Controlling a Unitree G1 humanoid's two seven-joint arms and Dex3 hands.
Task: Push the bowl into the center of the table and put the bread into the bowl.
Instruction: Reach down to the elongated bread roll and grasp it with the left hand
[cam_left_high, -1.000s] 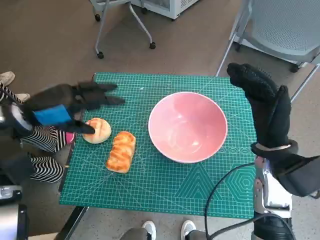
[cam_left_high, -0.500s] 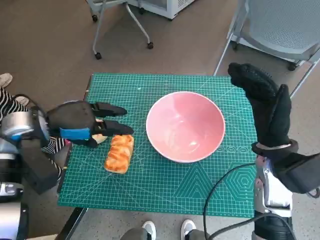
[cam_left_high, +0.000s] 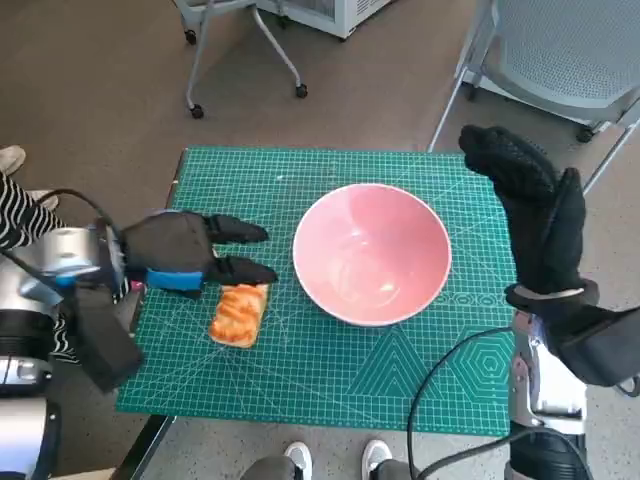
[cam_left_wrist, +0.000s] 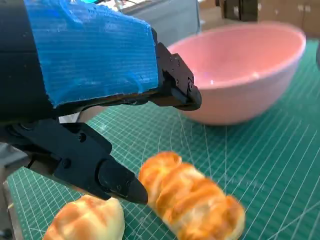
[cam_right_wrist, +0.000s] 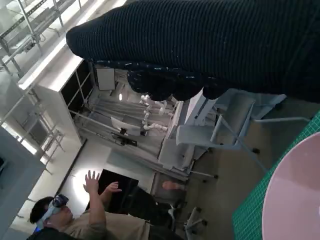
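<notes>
The desk (cam_left_high: 400, 380) is covered by a green cutting mat (cam_left_high: 330, 375) printed with a pale grid and angled guide lines; any lettering on it is too small to read. Beyond its far edge stand a grey mesh chair (cam_left_high: 560, 50) and the legs of a wheeled stand (cam_left_high: 240, 60) on the brown floor.

The pink bowl (cam_left_high: 371, 252) sits upright near the middle of the mat, slightly toward the right side, with nothing in it. The right hand (cam_left_high: 530, 215) — in its black knitted glove — is raised just beside the bowl's right rim, fingers straight and held together, holding nothing and not clearly touching the bowl.

The left hand (cam_left_high: 185, 255), blue tape across its back, hovers low over the mat's left part with its fingers spread apart and pointing toward the bowl; it grips nothing. In the left wrist view a black fingertip (cam_left_wrist: 120, 185) hangs just above the gap between two pieces of bread: the long braided loaf (cam_left_high: 238, 312) lying on the mat left of the bowl, well apart from it, and a round bun (cam_left_wrist: 85, 220) just beside the loaf, hidden under the hand in the head view.

In the right wrist view, a person (cam_right_wrist: 75, 220) in the background raises a hand.
</notes>
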